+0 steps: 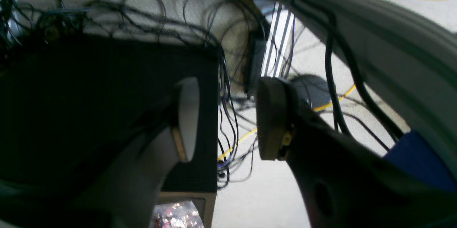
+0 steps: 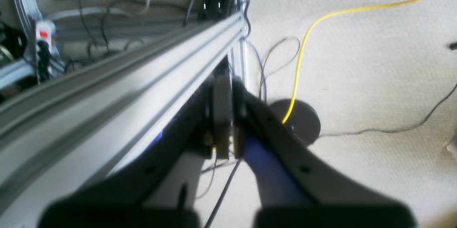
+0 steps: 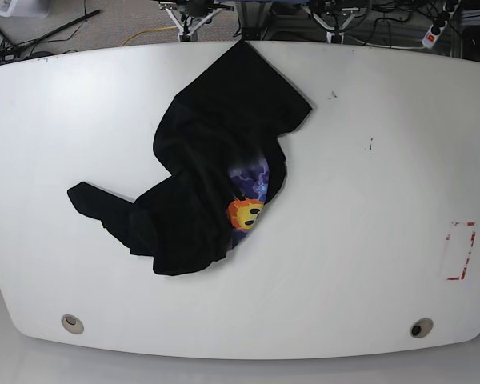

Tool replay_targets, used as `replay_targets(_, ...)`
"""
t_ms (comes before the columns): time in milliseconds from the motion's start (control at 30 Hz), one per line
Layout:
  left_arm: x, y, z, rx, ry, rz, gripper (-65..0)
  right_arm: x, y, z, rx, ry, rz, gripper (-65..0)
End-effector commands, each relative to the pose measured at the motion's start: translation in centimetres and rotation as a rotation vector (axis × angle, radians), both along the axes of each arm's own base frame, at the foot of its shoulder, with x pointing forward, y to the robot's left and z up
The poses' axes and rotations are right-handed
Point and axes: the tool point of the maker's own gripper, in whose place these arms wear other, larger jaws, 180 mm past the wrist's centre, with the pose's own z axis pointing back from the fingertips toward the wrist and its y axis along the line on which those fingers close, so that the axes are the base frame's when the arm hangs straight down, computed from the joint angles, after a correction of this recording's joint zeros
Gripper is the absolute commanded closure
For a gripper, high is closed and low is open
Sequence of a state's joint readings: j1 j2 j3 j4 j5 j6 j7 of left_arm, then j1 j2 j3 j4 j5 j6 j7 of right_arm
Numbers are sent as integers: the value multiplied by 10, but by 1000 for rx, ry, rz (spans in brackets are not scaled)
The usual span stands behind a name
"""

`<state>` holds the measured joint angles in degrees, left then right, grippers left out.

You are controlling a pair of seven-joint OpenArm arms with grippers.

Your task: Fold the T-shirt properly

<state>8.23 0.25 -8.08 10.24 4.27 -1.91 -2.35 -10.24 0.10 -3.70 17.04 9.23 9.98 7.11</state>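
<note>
White oval tabletop (image 3: pixel 384 120) carries the large black cloth T-shirt (image 3: pixel 200 160), crumpled left of centre, limp and light, best pinched at its hem corners, while left gripper (image 1: pixel 228 117) gapes empty and right gripper (image 2: pixel 230 128) sits closed, both off-table.

On the T-shirt (image 3: pixel 204 172), the print (image 3: pixel 246 200) is mostly covered by folded black cloth; only a part of the orange face and some purple shows, and whether there is white text, or what it says, can't be made out. The far tip of the shirt reaches the table (image 3: pixel 384 160) edge, and it is not clear if it hangs over. Both wrist views are blurred. In the left wrist view, a big dark shape (image 1: pixel 89 114) hides the floor behind it.
</note>
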Motion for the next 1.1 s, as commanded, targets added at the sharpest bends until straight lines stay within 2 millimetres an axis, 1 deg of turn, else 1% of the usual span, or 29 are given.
replay_targets(0, -12, 4, 1, 6, 19, -3, -239, -9, -2, 1, -3, 10, 7, -14)
replay_targets(33, -16, 6, 1, 9, 21, -2, -240, -12, -2, 2, -3, 6, 6, -14)
replay_targets(100, -18, 18, 3, 32, 3, -7, -242, -13, -3, 7, 0, -29, 4, -15)
replay_targets(200, -19, 19, 4, 34, -3, -11, -241, -17, -2, 8, 0, -27, 7, -15)
replay_targets(233, -19, 16, 4, 30, -1, -10, -241, -16, -4, 7, -4, -27, 0, -17)
replay_targets(267, -10, 27, 4, 45, -13, -8, -239, -7, -8, 6, -11, -40, 12, -16)
replay_targets(367, -10, 41, 5, 64, -15, -9, -239, -7, -9, 6, -13, -40, 12, -16)
replay_targets(433, -9, 42, 5, 66, -17, -6, -239, -7, -15, 6, -22, -40, 14, -16)
replay_targets(533, -6, 42, 5, 68, -43, -7, -239, -7, -17, 6, -25, -40, 15, -16)
replay_targets(600, -3, 50, 6, 81, -58, -14, -239, -7, -16, 6, -25, -41, 15, -16)
replay_targets(667, -3, 50, 6, 82, -61, -14, -239, -6, -19, 6, -28, -43, 15, -14)
replay_targets(700, -5, 50, 7, 82, -58, -15, -239, -6, -24, 6, -37, -44, 17, -14)
replay_targets(767, -5, 51, 7, 82, -61, -14, -239, -7, -28, 6, -42, -43, 19, -14)
replay_targets(833, -7, 51, 7, 83, -61, -14, -239, -10, -28, 6, -42, -39, 19, -14)
replay_targets(900, -10, 51, 8, 85, -73, -14, -239, -6, -27, 7, -41, -53, 19, -13)
replay_targets(967, -8, 52, 9, 88, -100, -16, -239, -14, -28, 10, -41, -56, 17, -13)
replay_targets(1067, -13, 52, 11, 92, -128, -17, -239, -13, -27, 16, -39, -83, 19, -13)
